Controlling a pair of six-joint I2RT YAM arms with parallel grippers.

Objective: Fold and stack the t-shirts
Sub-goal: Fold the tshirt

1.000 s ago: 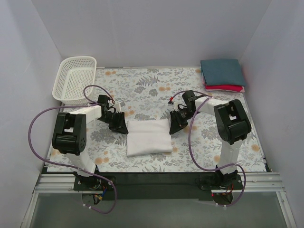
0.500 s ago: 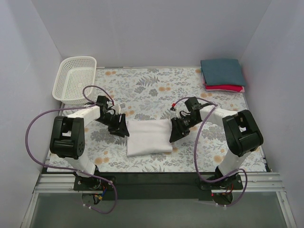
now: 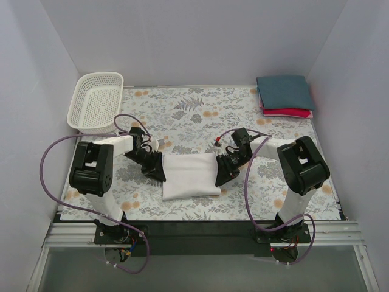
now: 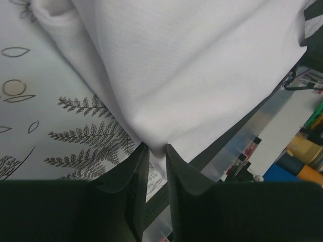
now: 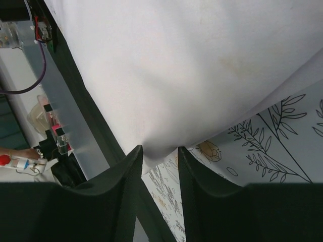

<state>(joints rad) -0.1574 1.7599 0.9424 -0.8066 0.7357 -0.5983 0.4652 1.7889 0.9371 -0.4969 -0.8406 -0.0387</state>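
Note:
The white t-shirt (image 3: 190,174) lies folded into a flat rectangle on the floral table cloth, between my two arms. My left gripper (image 3: 159,172) is at its left edge; in the left wrist view the gripper (image 4: 156,151) has its jaws nearly together, pinching a fold of the white shirt (image 4: 192,75). My right gripper (image 3: 220,176) is at its right edge; in the right wrist view the gripper (image 5: 160,151) has shirt cloth (image 5: 176,65) bulging between its fingertips. The folded dark teal shirt (image 3: 284,92) lies on the folded red shirt (image 3: 290,113) at the back right.
A white mesh basket (image 3: 96,101) stands at the back left corner. White walls close in the left, back and right sides. A black strip and metal rail (image 3: 194,234) run along the near table edge. Purple cables loop beside both arms.
Both grippers have slid a little toward the near side along the shirt's left and right edges. The right arm's elbow has swung back inward. The shirt lies where it was.

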